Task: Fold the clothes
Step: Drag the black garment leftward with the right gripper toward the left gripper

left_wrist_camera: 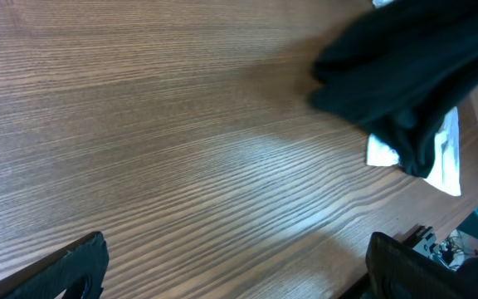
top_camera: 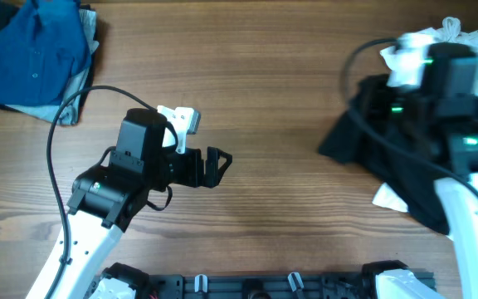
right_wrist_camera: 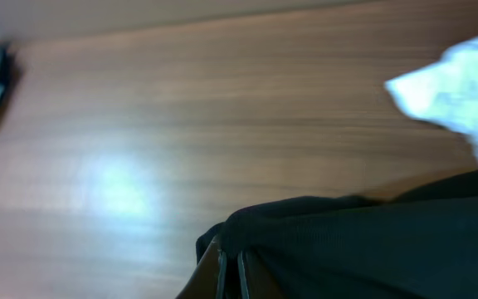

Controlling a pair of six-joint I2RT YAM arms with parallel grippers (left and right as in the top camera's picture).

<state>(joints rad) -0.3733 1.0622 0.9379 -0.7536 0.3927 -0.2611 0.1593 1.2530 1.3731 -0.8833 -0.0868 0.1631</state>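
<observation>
Right wrist view: my right tool point(right_wrist_camera: 231, 267) was clenched on an edge of the black T-shirt point(right_wrist_camera: 372, 241), heaped close around it; my left tool point(top_camera: 217, 166) hung released, well apart. Risk, as I judged: thin fabric slipping from so small a pinch.

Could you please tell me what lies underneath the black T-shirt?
White fabric pokes out from under the black T-shirt at its near edge. How far it runs beneath is hidden by the shirt.
</observation>
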